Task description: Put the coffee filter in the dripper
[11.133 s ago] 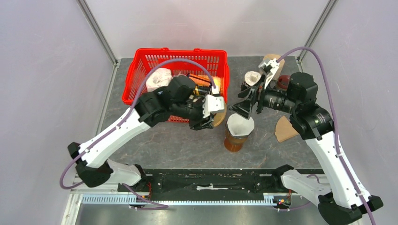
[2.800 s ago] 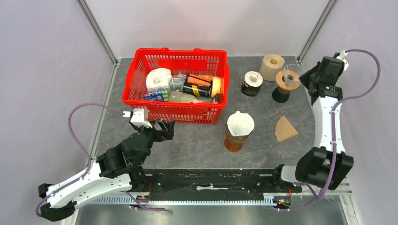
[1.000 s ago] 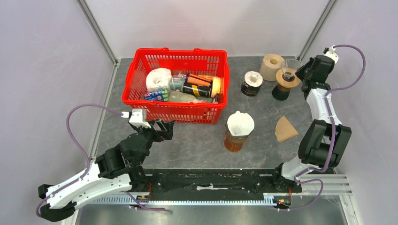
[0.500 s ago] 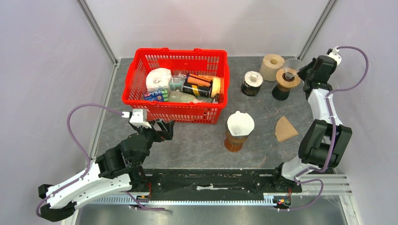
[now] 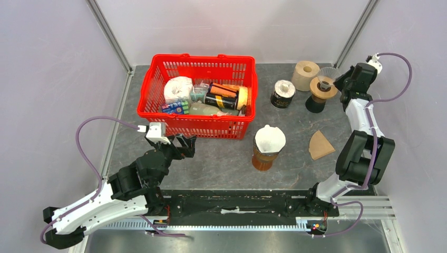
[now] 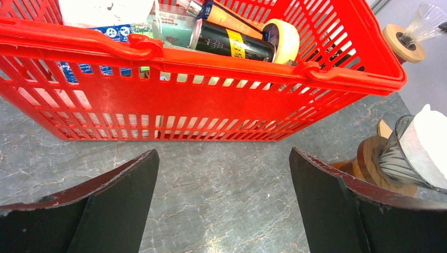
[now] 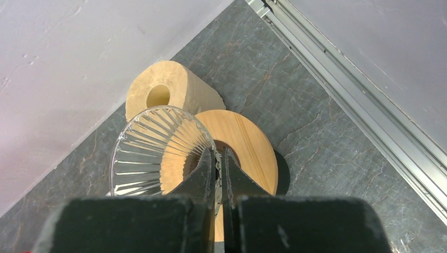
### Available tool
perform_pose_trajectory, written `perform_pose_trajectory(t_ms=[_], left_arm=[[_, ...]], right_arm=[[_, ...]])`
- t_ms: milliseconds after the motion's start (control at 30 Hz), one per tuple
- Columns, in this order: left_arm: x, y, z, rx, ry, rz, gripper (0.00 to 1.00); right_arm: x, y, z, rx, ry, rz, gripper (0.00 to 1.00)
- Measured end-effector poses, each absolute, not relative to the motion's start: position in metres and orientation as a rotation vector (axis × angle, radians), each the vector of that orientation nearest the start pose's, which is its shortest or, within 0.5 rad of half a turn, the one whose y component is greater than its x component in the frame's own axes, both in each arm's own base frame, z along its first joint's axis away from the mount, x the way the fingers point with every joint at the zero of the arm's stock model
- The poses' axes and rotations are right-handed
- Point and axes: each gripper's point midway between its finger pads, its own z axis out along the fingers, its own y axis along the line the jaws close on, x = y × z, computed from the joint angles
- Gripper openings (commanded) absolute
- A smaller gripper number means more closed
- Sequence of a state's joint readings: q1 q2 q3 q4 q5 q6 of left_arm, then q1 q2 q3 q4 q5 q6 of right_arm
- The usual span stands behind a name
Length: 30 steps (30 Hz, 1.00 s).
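A: Entry one, left gripper (image 6: 222, 158)?
B: Jaws spread wide, holding nothing, poised over the table (image 5: 211, 158) at 6 o'clock of the red basket (image 5: 195, 126).
A: Entry two, right gripper (image 7: 218, 153)?
B: Fingers pressed together, pinching the rim of the empty glass dripper (image 7: 153, 142) at the table's 1 o'clock corner.
A: Entry three, white coffee filter (image 5: 270, 138)?
B: Seated in the centre dripper (image 6: 392, 158), 5 o'clock of the basket. A brown filter (image 5: 320, 145) lies flat on the table at its 3 o'clock.

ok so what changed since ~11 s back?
Both arms left the centre: left gripper pulled back before the red basket, open; right gripper swung to the far corner, shut at the rim of the empty glass dripper. White-filtered dripper and brown filter unmoved.
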State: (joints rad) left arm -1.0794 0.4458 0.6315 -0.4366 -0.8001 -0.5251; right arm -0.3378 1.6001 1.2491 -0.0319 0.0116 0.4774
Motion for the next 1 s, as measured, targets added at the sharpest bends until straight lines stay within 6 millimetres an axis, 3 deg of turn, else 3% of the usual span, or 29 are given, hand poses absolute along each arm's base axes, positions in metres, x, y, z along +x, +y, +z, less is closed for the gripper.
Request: perform_pose_trajectory(t_ms=[1000], left_arm=[[0.197,-0.132,0.242,-0.064,1.773,-0.431,1.00]], right_arm=[[0.481,-0.160,0.197,0.781,1.841,0.013,0.00]])
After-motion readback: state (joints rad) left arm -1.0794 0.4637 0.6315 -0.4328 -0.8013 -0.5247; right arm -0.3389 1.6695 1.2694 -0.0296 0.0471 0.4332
